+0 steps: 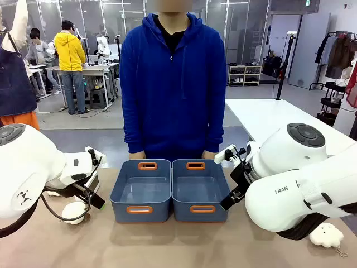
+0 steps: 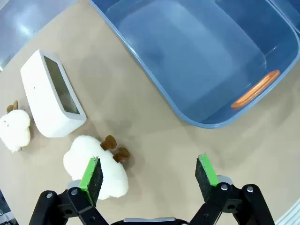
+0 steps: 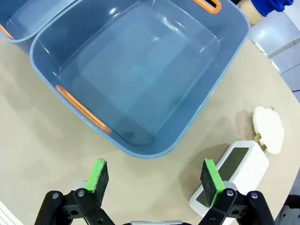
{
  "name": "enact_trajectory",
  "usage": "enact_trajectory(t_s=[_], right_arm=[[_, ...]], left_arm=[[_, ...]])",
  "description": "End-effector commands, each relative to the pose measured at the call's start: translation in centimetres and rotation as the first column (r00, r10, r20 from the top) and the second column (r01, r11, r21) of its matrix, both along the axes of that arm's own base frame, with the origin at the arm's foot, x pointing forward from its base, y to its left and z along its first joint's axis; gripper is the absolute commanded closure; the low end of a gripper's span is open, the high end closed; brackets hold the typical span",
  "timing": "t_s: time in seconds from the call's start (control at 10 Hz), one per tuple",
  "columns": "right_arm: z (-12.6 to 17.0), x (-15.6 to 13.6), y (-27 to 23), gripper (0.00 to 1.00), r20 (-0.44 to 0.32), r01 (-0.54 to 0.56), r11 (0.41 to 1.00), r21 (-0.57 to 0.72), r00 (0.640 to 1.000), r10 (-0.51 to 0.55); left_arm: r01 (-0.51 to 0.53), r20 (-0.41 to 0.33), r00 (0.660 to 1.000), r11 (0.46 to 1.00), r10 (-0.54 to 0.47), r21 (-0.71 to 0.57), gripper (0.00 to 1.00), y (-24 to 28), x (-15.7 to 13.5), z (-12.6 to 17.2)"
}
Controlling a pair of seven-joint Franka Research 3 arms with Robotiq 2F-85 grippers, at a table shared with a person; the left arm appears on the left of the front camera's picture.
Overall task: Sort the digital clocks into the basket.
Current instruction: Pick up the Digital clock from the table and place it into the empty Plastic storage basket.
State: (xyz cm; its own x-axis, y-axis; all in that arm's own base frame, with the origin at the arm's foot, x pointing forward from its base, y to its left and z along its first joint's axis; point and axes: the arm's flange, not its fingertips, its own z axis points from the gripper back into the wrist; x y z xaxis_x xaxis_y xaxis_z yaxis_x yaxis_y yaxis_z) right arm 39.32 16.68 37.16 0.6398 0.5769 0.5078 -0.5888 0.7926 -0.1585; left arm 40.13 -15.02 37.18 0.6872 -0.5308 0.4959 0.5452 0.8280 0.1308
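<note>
Two slate-blue baskets stand side by side mid-table, the left one [image 1: 159, 211] and the right one [image 1: 181, 211], both holding nothing. One white digital clock [image 2: 51, 96] lies on the table left of the left basket [image 2: 187, 51], its dark face up. My left gripper [image 2: 149, 176] hovers open above the table between that clock and the basket, over a cream plush [image 2: 101, 164]. The second clock [image 3: 234, 171] lies beside the right basket [image 3: 136, 75], just past my right finger. My right gripper [image 3: 157, 180] is open above the table just off the basket's near corner. In the front view, the left gripper [image 1: 92, 196] and right gripper [image 1: 230, 200] flank the baskets.
A person in a blue hoodie [image 1: 173, 84] stands at the far edge, hands resting behind the baskets. Cream plush toys lie about: one small one [image 2: 14, 129] beyond the left clock, one [image 3: 268, 129] beyond the right clock, another [image 1: 327, 234] at the front right.
</note>
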Motion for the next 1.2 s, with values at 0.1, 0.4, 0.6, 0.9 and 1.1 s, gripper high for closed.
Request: enact_trajectory(t_s=[0.1,0.4,0.6,0.9,1.1], right_arm=[[0.0,0.0,0.0,0.0,0.0,0.0,1.0,0.0,1.0,0.0],[0.0,0.0,0.0,0.0,0.0,0.0,1.0,0.0,1.0,0.0],[0.0,0.0,0.0,0.0,0.0,0.0,1.0,0.0,1.0,0.0],[0.0,0.0,0.0,0.0,0.0,0.0,1.0,0.0,1.0,0.0],[2.1,0.8,0.1,0.0,-0.042,-0.02,0.999,0.041,0.999,0.022]], left_arm=[[0.0,0.0,1.0,1.0,0.0,0.0,0.0,0.0,0.0,0.0],[0.0,0.0,1.0,1.0,0.0,0.0,0.0,0.0,0.0,0.0],[0.0,0.0,1.0,1.0,0.0,0.0,0.0,0.0,0.0,0.0],[0.001,0.0,1.0,1.0,-0.001,0.0,0.0,0.0,0.0,0.0],[-0.006,-0.086,0.996,0.998,0.001,-0.06,0.0,1.6,0.7,5.8]])
